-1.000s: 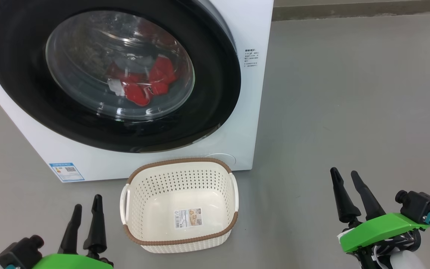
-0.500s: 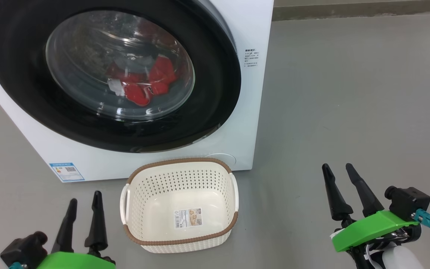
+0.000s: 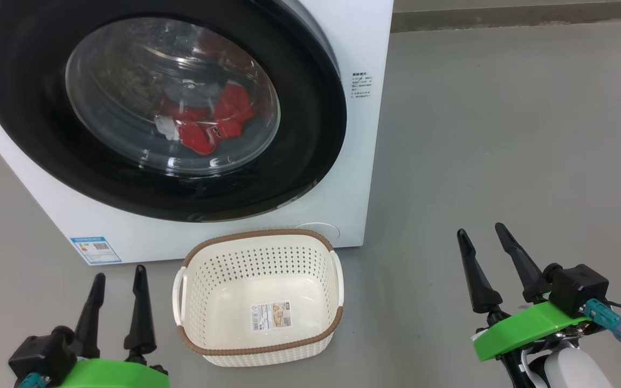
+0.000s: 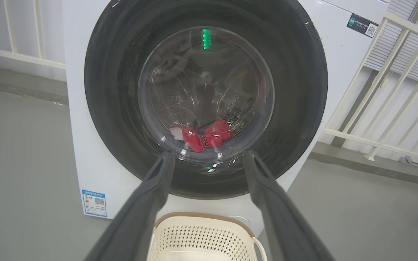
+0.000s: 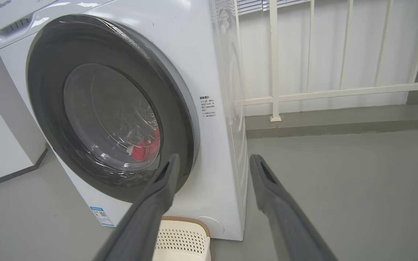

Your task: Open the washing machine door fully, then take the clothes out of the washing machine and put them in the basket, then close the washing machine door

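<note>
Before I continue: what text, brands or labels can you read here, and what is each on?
"Hisense": washing machine, top left of its front.
Blue label, machine's lower front: QR code, print too small to read.
Black printed note beside the door: too small.
Dark sticker, machine's upper corner: too small.
Sticker on the basket bottom: too small.

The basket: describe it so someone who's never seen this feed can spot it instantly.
Find the big white washing machine with its round black door shut. On the grey floor just before it sits the basket: small, cream, rectangular, perforated sides, set apart by its brown woven-look rim and a sticker on its bottom.
</note>
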Controlling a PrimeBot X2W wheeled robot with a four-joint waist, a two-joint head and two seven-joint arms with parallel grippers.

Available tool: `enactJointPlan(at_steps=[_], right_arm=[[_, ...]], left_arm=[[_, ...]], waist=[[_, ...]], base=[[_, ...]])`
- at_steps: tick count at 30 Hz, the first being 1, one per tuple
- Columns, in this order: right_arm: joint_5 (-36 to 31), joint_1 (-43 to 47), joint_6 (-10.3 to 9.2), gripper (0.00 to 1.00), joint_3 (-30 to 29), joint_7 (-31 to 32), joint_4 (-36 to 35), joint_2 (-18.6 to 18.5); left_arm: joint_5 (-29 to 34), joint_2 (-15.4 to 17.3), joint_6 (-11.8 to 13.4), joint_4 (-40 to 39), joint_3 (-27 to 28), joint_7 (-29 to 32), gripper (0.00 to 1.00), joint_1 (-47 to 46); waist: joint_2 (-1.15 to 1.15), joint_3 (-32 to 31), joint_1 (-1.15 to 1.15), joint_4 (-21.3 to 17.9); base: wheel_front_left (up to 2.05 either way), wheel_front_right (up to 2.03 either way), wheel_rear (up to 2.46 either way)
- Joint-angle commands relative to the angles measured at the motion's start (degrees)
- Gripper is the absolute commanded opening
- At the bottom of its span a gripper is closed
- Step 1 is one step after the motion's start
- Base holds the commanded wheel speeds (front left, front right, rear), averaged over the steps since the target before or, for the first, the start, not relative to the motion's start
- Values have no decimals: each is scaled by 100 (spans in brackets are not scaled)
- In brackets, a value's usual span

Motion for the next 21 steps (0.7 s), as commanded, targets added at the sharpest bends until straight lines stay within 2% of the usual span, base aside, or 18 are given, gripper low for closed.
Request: enactJointPlan(at_steps=[1, 13, 21], right_arm=[[-206, -268, -4, 100, 182, -106, -172, -65], [-957, -381, -4, 100, 256, -308, -208, -79], [-934, -383, -4, 100, 220, -309, -181, -77]], left_arm=[[213, 119, 61, -191, 171, -94, 100, -259], [952, 128, 122, -254, 196, -298, 100, -335], [969, 128, 113, -164, 208, -300, 100, -333]], waist=[[0, 1, 0, -5], [0, 29, 0, -10], [0, 16, 0, -21]], base=[[0, 0, 0], [0, 0, 0], [0, 0, 0]])
